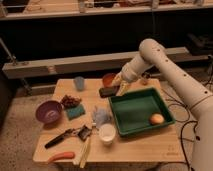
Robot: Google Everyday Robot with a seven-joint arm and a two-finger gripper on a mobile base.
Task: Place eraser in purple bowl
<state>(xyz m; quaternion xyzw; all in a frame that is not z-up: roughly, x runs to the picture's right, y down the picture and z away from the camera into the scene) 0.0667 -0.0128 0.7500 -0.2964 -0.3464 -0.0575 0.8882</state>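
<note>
The eraser (107, 92), a small dark flat block, shows just left of the green tray's back corner, below the orange-red bowl (109, 79). My gripper (118, 89) reaches in from the right on the white arm and is shut on the eraser's right end. The purple bowl (49, 111) stands at the table's left side, well to the left of the gripper and nearer the front. Between the two lie a brown clump (71, 101) and a teal sponge (76, 111).
A green tray (131, 125) with an orange round fruit (157, 119) fills the right half of the table. A white cup (106, 133), a crumpled pale cloth (101, 116), a black-handled tool (62, 138), a carrot (61, 156) and a blue cup (79, 82) also stand here.
</note>
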